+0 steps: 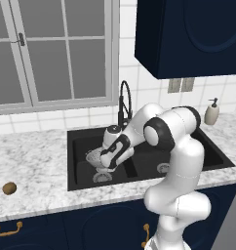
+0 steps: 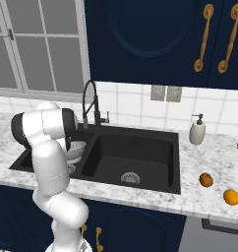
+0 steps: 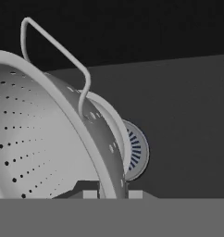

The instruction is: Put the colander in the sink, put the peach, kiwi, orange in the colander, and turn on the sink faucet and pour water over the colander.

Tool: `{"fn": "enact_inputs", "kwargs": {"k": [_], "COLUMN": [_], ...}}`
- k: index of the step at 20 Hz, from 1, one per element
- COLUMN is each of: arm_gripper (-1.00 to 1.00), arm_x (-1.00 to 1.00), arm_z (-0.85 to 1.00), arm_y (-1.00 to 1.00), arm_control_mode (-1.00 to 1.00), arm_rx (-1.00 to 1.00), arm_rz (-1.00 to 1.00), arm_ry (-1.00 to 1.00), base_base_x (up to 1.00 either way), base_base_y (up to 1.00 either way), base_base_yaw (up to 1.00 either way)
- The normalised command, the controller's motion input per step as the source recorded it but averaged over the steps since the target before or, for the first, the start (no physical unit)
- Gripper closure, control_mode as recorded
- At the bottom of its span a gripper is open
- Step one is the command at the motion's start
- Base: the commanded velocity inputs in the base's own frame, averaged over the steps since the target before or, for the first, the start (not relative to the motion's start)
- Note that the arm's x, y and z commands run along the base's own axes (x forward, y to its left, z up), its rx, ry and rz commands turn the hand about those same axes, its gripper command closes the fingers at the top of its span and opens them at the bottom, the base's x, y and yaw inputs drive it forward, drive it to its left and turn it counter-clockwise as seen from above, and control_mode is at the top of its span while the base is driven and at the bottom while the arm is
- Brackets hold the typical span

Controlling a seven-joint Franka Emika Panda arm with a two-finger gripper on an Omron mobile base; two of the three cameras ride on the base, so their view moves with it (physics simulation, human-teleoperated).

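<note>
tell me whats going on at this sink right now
The white robot arm's hand is shut on the rim of the shiny silver perforated colander, holding it tilted low inside the left basin of the black double sink. The small brown kiwi lies on the marbled counter, and two orange-coloured fruits wait beyond the sink's other side.

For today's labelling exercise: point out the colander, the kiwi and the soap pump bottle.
colander (image 3: 35, 139): hand view, on its perforated inner wall.
kiwi (image 1: 9, 188): left base view, middle of the fruit, on the counter left of the sink.
soap pump bottle (image 2: 197, 133): right base view, on its body.
</note>
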Motion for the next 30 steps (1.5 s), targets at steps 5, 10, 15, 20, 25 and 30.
{"fn": "enact_inputs", "kwargs": {"k": [5,10,15,20,25,30], "arm_gripper": [1.0,1.0,1.0,1.0,1.0,-1.0], "arm_x": [0.0,-0.05,-0.04,-0.22,-0.08,0.0], "arm_z": [-0.29,-0.38,-0.43,-0.08,-0.11,0.01], "arm_y": [0.75,0.57,0.58,0.55,0.23,0.13], "arm_control_mode": [-1.0,-1.0,-1.0,-1.0,-1.0,-1.0], "arm_rx": [0.01,0.0,0.01,0.02,-0.06,-0.09], "arm_rz": [-0.24,-0.29,-0.33,-0.36,-0.47,-0.5], "arm_ry": [0.04,0.06,0.07,0.16,0.23,0.18], "base_base_x": [0.0,0.0,0.0,0.0,0.0,0.0], "base_base_y": [0.0,0.0,0.0,0.0,0.0,0.0], "base_base_yaw": [0.0,0.0,0.0,0.0,0.0,0.0]}}
